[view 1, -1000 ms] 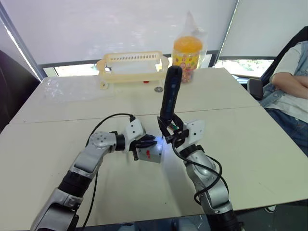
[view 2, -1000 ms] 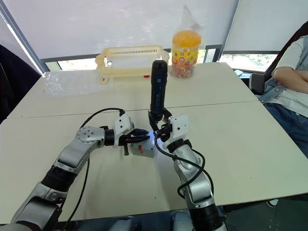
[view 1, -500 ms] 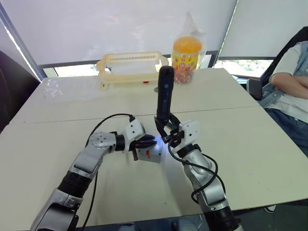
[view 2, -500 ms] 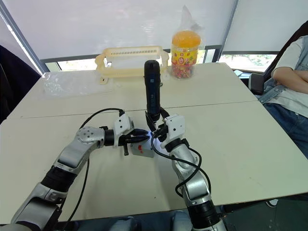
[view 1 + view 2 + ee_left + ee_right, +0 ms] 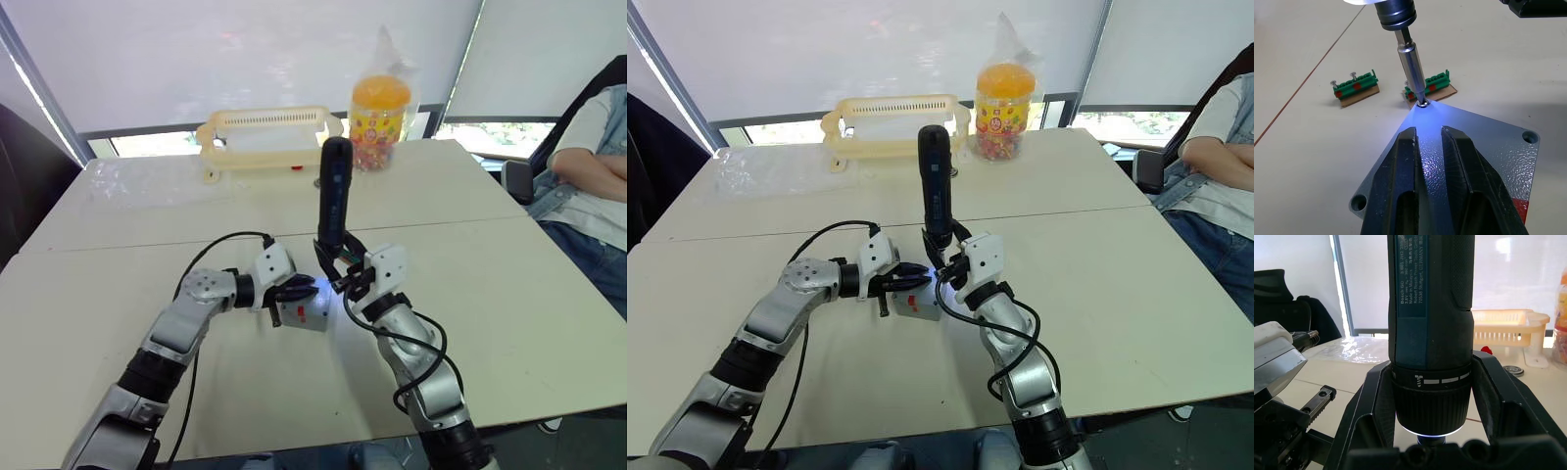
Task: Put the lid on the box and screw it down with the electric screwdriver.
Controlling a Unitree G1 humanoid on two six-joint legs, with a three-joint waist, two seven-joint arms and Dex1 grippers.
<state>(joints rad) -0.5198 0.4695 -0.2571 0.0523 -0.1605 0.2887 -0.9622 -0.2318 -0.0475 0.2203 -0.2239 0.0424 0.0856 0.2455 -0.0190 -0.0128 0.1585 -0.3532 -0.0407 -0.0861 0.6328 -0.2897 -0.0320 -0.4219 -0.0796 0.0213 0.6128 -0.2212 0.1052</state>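
Bench spans the frame. Yellow basket and orange jar upper centre. Frame centre: my right gripper clamped round the electric screwdriver, upright, its bit in a corner screw of the lid, lit white. Lid sits on the box. My left gripper, fingers slightly apart, presses flat on the lid. Two green screw holders just beyond.

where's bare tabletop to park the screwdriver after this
Free: the near right stretch of table between the right gripper and the seated person, and the near left corner beside the left arm. Crowded: around the box under the left gripper, with two green screw holders next to the lid, and the far edge by the yellow basket and candy jar.
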